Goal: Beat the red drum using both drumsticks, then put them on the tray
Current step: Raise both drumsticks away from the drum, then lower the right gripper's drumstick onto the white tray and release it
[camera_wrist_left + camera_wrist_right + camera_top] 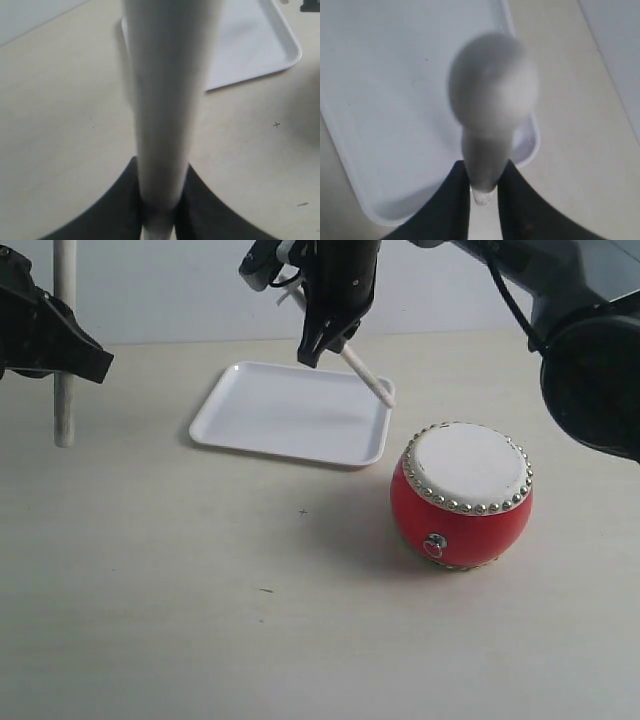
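The red drum (462,497) with its white skin stands on the table at the right. Behind and left of it lies the white tray (290,412), also seen as the tray (255,45) and the tray (385,110) in the wrist views. My right gripper (328,345) hangs over the tray's far right corner, shut on a drumstick (365,373) that slants down toward that corner; the drumstick (490,115) covers the middle of the wrist view. At the far left my left gripper (70,355) is shut on the other drumstick (64,405), held upright; close up, this drumstick (162,100) hides much of the table.
Pale tabletop (200,590) stretches in front of the tray and drum. A light wall (170,290) bounds the back edge. The right arm's dark body (590,370) looms at the upper right, above the drum.
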Motion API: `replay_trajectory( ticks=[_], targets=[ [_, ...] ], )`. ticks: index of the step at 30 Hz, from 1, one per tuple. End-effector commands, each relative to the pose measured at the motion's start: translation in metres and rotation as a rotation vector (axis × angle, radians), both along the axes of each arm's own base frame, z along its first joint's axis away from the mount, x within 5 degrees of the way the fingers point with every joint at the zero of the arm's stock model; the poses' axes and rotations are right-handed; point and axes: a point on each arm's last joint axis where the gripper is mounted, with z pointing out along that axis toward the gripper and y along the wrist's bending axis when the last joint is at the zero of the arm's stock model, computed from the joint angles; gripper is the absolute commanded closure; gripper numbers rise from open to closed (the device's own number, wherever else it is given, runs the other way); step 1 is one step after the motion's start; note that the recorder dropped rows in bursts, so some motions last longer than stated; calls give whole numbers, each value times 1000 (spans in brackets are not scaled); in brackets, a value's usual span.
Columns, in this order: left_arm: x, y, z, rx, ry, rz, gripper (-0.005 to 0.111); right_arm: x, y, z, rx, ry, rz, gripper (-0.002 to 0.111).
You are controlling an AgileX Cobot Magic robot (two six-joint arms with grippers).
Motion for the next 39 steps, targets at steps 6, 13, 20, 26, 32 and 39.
replay_trajectory(
  ticks=[6, 13, 20, 26, 32, 39],
  targets=[
    [0, 1, 3, -6, -30, -6, 107, 6, 2, -29, -37, 35, 4, 108],
    [0, 1, 4, -9, -36, -6, 107, 11, 8, -40, 5, 16, 3, 108],
    [1, 1, 5, -13, -46, -6, 107, 12, 6, -30, -3, -19, 5, 108],
    [1, 1, 5, -14, -48, -6, 107, 10, 6, -16, 6, -52, 10, 108],
    [1, 1, 5, -16, -52, -6, 107, 1, 19, -2, -55, -134, 49, 108],
    [1, 1, 5, -14, -48, -6, 107, -6, 43, -9, -14, -182, 73, 108]
  ],
)
